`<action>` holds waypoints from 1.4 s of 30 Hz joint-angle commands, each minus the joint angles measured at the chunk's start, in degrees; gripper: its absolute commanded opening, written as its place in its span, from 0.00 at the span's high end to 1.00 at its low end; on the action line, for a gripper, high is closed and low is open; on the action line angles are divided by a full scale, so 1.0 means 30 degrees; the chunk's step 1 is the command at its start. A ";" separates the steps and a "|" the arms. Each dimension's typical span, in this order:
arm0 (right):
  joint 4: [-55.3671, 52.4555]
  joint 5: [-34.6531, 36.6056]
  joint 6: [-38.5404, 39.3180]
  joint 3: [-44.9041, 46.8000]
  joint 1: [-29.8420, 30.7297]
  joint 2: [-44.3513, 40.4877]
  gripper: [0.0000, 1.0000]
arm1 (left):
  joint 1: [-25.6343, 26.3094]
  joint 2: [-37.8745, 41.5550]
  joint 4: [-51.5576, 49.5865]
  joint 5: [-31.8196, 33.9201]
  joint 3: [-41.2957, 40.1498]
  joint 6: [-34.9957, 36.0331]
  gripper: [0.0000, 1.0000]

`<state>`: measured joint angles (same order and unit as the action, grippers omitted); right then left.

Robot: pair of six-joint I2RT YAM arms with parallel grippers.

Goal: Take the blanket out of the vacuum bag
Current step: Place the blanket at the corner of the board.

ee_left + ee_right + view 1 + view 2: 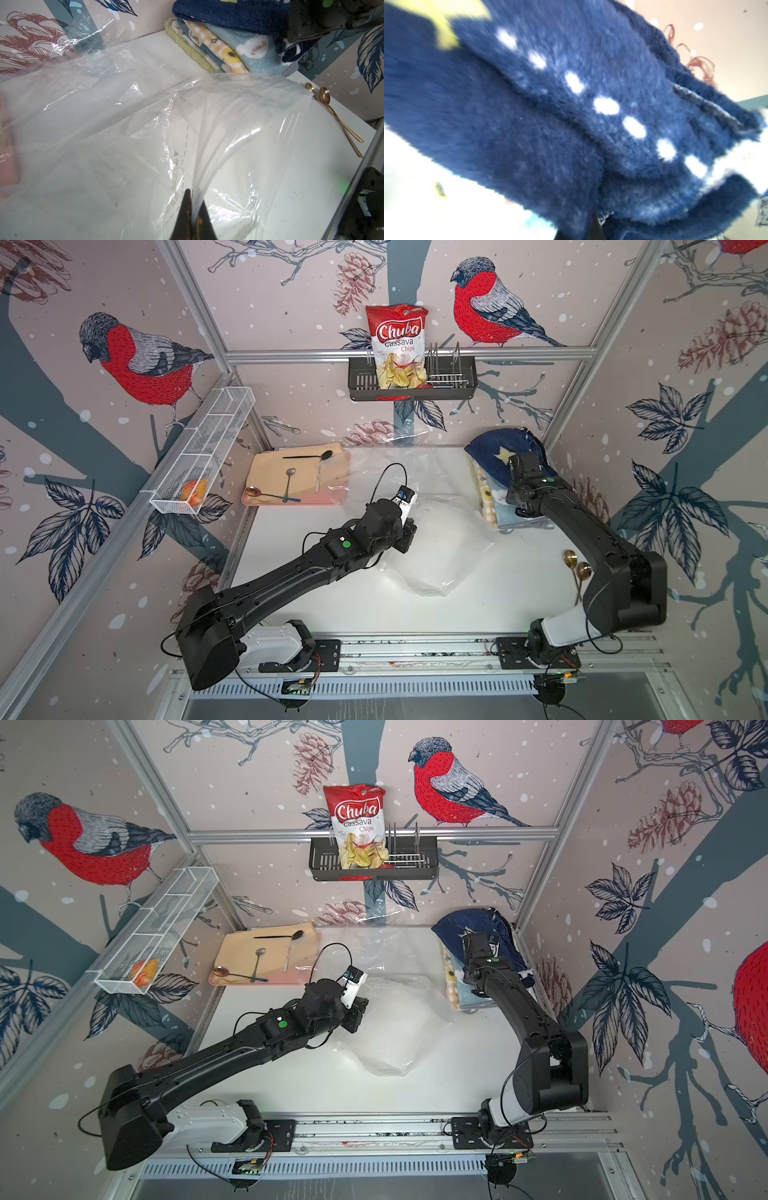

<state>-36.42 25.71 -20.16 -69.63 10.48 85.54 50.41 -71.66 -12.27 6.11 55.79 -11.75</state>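
On table [332, 605]: vacuum bag [432, 547] centre; blanket [494, 448] right; tray [291, 501] with spoons [289, 483] left.

Robot lab test cell, dressed up as a home. An aluminium-profile frame [291, 353] boxes in a white surface [332, 605], and the walls are bullfinch-print wallpaper [141, 364]. A black left arm [291, 572] and a black right arm [582, 531] are bolted to a silver front rail [415, 649]. Staged household props: black wall rack [411, 396], red chips bag [397, 333], white mesh basket [208, 439], pink tray [328, 500].

White table [332, 605] bears: pink tray [328, 495] far left, vacuum bag [436, 539] centre, folded blankets [488, 489] far right, two gold spoons [575, 568] by right edge
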 commanded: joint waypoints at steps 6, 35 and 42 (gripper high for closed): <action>0.2079 -0.6190 0.0426 0.0389 -0.0944 -0.2117 1.00 | -0.0047 -0.0131 0.0634 0.0015 0.0066 0.0135 1.00; 0.2751 -0.9968 -0.2562 -0.0055 -0.6116 -0.4182 0.19 | -0.0078 -0.0193 0.0590 -0.0513 0.0141 0.0113 0.99; 0.2496 -1.1704 -0.1554 -0.1618 -0.7813 0.0083 0.25 | -0.0073 -0.0430 0.0521 -0.0633 0.0197 0.0101 1.00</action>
<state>-29.19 -5.65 -26.55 -72.93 -12.43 83.07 50.30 -72.77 -12.27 4.51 55.88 -11.64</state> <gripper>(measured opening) 0.761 0.048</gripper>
